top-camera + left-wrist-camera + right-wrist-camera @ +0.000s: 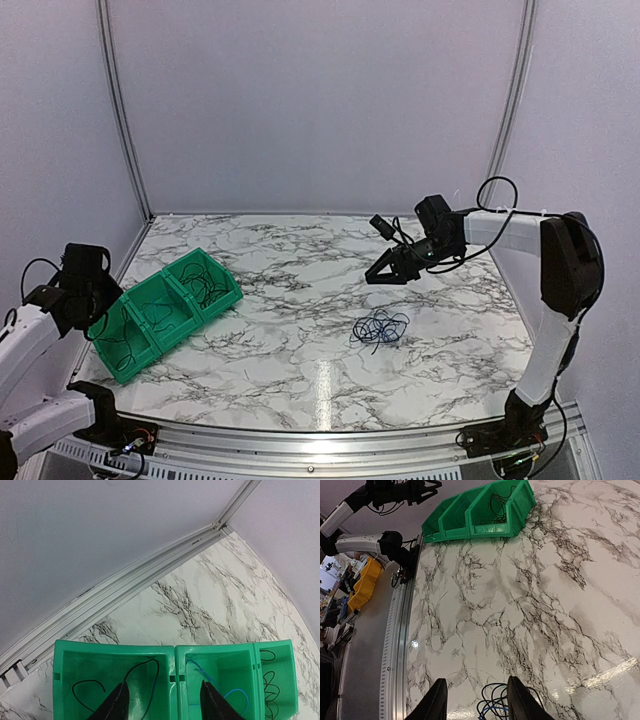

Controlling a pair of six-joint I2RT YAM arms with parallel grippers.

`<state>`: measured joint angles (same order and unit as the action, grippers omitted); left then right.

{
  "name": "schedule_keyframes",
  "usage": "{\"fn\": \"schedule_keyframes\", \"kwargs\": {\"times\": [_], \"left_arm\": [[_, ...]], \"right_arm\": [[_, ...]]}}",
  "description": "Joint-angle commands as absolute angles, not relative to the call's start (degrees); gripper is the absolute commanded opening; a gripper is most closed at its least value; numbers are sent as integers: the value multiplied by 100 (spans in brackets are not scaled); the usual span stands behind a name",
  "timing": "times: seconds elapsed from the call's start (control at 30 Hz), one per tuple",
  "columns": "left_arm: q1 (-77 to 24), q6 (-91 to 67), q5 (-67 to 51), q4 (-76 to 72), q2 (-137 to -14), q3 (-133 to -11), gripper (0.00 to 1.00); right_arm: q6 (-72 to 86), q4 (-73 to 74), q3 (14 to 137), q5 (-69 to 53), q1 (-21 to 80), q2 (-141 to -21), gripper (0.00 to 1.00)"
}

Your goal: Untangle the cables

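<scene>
A tangle of thin black and blue cables lies on the marble table right of centre; it also shows at the bottom edge of the right wrist view. My right gripper hangs open and empty above the table, behind the tangle. A green three-compartment bin sits at the left with separate cables in it: black wire, blue wire, black loops. My left gripper is open and empty, hovering over the bin.
The bin also shows far off in the right wrist view. The table's metal front rail runs along the near edge. White walls and corner posts close the back and sides. A yellow bin sits off the table.
</scene>
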<state>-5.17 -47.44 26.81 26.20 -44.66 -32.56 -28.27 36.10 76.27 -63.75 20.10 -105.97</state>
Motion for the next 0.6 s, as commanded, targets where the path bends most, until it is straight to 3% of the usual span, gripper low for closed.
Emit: {"fn": "schedule_keyframes", "kwargs": {"times": [0.0, 0.3, 0.57], "left_arm": [[-483, -4546, 2015, 3427, -4630, -3641, 51], [-793, -4656, 1709, 4296, -4312, -3619, 37], [-2171, -3503, 1938, 3079, -4959, -4410, 34]], "right_arm": [[-2949, 3725, 7873, -6392, 1969, -10633, 41], [-3149, 3891, 7964, -6292, 1977, -10719, 41], [-3172, 3768, 8032, -5543, 1975, -10835, 40]]}}
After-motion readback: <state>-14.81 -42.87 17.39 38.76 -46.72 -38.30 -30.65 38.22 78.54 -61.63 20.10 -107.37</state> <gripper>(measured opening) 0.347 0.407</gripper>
